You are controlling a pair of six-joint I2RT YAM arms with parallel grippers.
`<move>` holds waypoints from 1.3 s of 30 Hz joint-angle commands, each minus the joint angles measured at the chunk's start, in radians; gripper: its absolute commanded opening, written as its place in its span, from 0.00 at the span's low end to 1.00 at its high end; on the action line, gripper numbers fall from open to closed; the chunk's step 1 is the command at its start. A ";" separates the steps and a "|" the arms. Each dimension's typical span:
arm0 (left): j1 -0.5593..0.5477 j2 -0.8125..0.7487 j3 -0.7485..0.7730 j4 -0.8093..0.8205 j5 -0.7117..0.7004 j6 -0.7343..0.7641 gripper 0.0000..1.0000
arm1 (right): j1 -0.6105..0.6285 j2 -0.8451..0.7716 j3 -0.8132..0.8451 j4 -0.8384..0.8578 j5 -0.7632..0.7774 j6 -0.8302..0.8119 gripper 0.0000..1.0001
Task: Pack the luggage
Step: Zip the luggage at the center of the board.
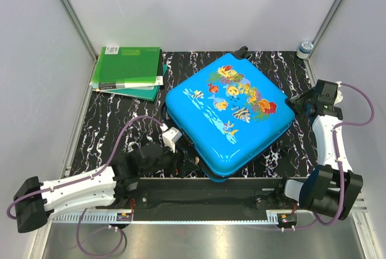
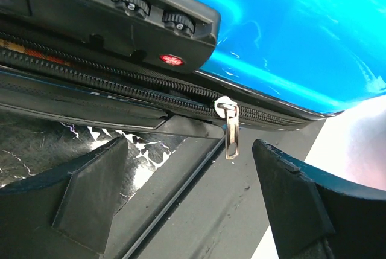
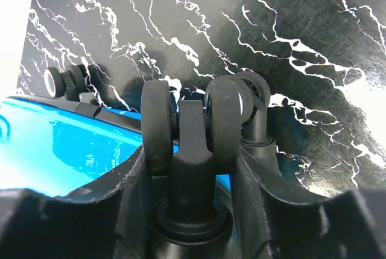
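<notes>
Left gripper (spread wide) — facing luggage zipper

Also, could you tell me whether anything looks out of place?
Yes: the zip on the luggage is not fully shut. Left of the zip slider, under the combination lock, its tracks lie apart and patterned fabric peeks through.

The left arm and right arm are built alike, with smooth white shells on the long links and bulky black housings at the joints. A thin purple cable loops loose behind each set of fingers. The left gripper has matte black, wedge-shaped fingers with rough moulded edges. A white block sits just behind them.
</notes>
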 commanded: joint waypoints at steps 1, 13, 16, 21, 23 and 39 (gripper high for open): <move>-0.017 0.021 0.011 0.101 -0.055 -0.024 0.90 | 0.035 -0.033 -0.005 -0.046 -0.166 -0.046 0.16; -0.065 0.103 0.010 0.228 -0.097 -0.067 0.77 | 0.035 -0.067 -0.042 -0.047 -0.180 -0.057 0.00; -0.068 0.120 0.008 0.264 -0.101 -0.075 0.68 | 0.035 -0.073 -0.039 -0.047 -0.183 -0.057 0.00; -0.074 0.146 0.007 0.313 -0.113 -0.087 0.50 | 0.035 -0.088 -0.045 -0.047 -0.189 -0.069 0.00; -0.076 0.162 0.005 0.337 -0.110 -0.093 0.45 | 0.035 -0.096 -0.050 -0.044 -0.189 -0.075 0.00; -0.120 0.108 0.036 0.330 -0.090 -0.102 0.48 | 0.033 -0.103 -0.073 -0.041 -0.210 -0.108 0.00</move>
